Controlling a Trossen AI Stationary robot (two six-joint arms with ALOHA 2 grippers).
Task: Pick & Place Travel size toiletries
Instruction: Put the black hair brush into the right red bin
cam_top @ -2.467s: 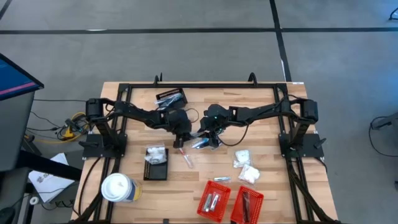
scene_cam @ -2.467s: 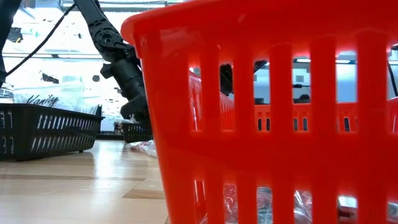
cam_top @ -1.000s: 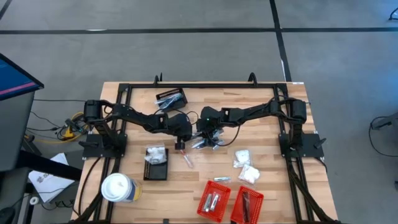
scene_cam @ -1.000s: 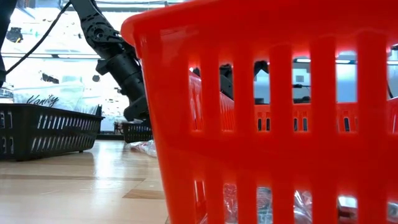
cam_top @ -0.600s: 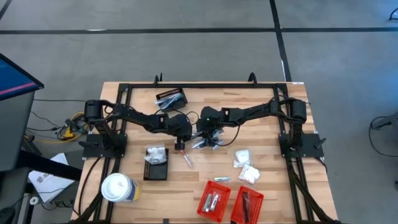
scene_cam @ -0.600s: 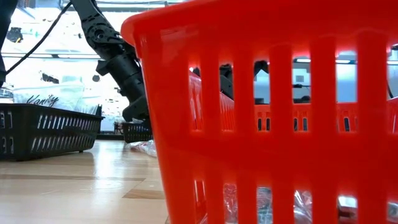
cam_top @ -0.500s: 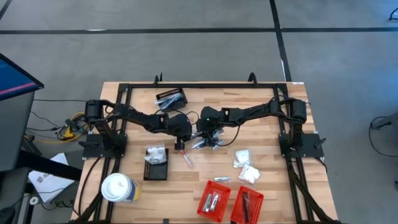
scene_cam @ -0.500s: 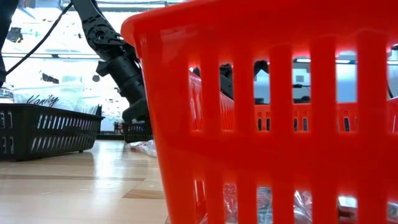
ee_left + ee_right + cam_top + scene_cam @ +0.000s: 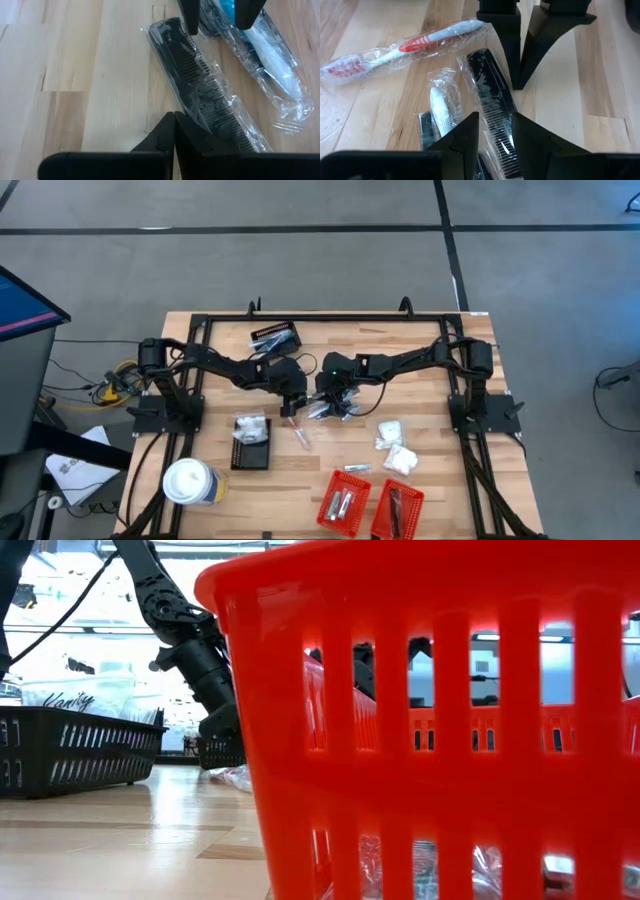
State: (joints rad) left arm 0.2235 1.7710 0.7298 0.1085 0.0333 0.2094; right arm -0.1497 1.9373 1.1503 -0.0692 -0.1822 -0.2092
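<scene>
A black comb (image 9: 492,107) in clear wrap lies flat on the table's middle, also seen in the left wrist view (image 9: 200,85). Beside it lie a clear-wrapped blue-and-white toothbrush (image 9: 272,60) and a red-and-white one (image 9: 405,47). My left gripper (image 9: 174,117) is shut, its tip low beside the comb's long side (image 9: 518,86). My right gripper (image 9: 495,120) is open, facing the left one; the comb's other end shows in the gap between its fingers. In the high view the two grippers (image 9: 292,406) (image 9: 335,406) stand close together over these items. My left gripper's shut tip stands right beside the comb's wrap (image 9: 187,112), coming down at a slant from the table's left; I cannot tell whether it touches. My right gripper's fingers (image 9: 191,22) stand over the comb's end and the blue toothbrush; I cannot tell whether they touch.
Two red baskets (image 9: 343,502) (image 9: 397,508) stand at the near edge, one filling the low view (image 9: 430,720). A black basket (image 9: 251,442) with white packets is at the near left, another (image 9: 275,336) at the far side. White packets (image 9: 395,448) lie at the right, a white lidded cup (image 9: 188,481) at the near left.
My left gripper, still shut, has shifted a little beside the comb. The wrapped items lie where they were.
</scene>
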